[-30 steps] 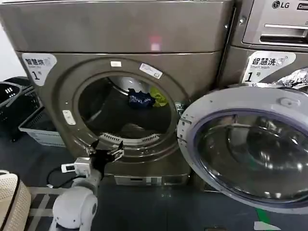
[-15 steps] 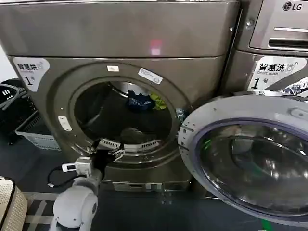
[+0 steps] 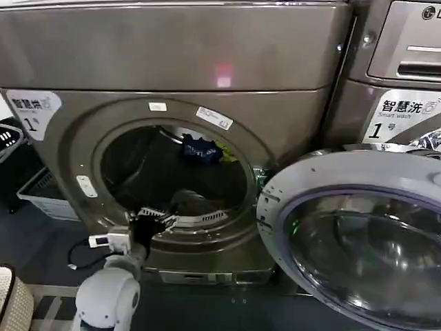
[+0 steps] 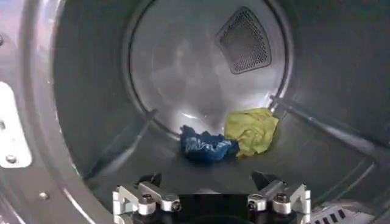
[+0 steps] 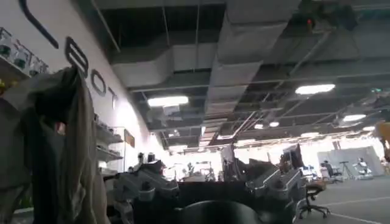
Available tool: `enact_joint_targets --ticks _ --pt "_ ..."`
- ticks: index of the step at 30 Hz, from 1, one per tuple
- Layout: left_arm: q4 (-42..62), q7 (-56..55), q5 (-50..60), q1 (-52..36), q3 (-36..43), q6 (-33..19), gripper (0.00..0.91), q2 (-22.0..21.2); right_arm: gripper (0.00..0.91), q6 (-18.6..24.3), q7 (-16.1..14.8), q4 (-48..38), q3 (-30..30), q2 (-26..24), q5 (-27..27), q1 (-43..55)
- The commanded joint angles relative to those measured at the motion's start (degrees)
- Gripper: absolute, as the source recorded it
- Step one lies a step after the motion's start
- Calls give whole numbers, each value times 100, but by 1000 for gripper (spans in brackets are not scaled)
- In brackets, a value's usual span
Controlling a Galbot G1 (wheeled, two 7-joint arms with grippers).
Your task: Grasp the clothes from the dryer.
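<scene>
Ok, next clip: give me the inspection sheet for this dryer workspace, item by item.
Surface: dark floor in front of the machines.
Job's things: dryer with door swung open; navy garment and yellow-green garment lie touching at the back of the drum.
Clutter: grey basket beside the dryer.
Grippers: left gripper open at the porthole's lower rim, holding nothing; right gripper raised away, facing the ceiling, apparently open.
Cables: black cable looping off the left arm near its wrist.
Surroundings: LG machine alongside.
</scene>
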Motion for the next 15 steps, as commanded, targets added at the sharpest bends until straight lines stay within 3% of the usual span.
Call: enact_joint_targets --ticks 1,15 --pt "31 -1 8 -12 -1 281 907 14 907 12 4 -32 2 -14 -1 1" --pt "96 -14 -8 -93 3 281 907 5 907 13 3 -40 -7 -59 -11 -5"
